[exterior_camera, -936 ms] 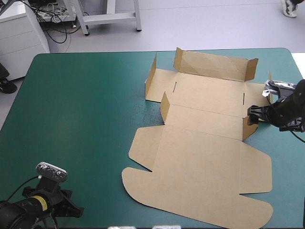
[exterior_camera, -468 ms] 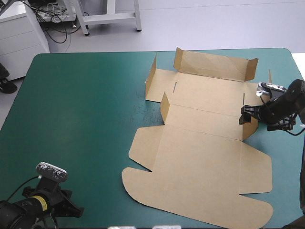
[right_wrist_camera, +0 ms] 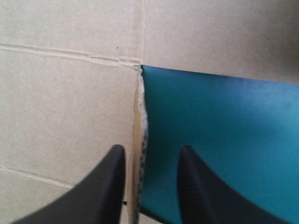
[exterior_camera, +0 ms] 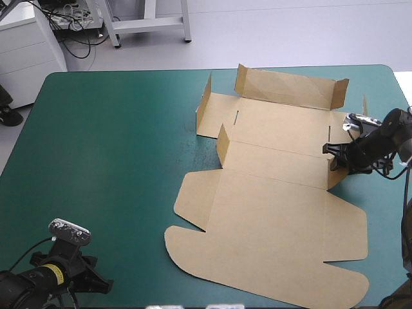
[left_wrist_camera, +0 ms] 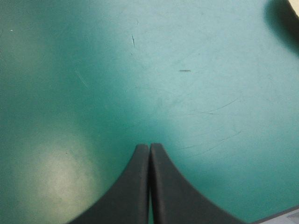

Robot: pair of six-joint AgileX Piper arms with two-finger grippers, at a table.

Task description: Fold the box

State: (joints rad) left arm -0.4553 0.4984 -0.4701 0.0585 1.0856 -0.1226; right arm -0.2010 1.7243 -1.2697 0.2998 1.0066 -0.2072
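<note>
**Brown board half raised, right gripper astride a flap**

Brown and mostly flat, the box [exterior_camera: 270, 212] lies on the right half of the bench [exterior_camera: 116, 148]. Its long axis runs from the far edge toward the near edge, slanting a little to the left as it nears. At the far end the tray part has begun to form. The far wall [exterior_camera: 290, 87] stands up with its end tabs turned in, and a short wall rises at the left end. Only bare board shows on the floor panel between them. The broad lid panel [exterior_camera: 277, 232], with its rounded tabs, lies flat toward the near edge.

The right gripper [right_wrist_camera: 152, 149] is at the box's right side, beside the middle crease. Its black fingers stand apart, one on each side of the upright edge of a small flap [right_wrist_camera: 139, 140]. That edge lies close to one finger, with teal-green cover beyond it.

The left gripper [left_wrist_camera: 149, 145] sits near the bench's near-left corner, well apart from the box. Its fingers are pressed together over bare, finely scratched cover.
</note>
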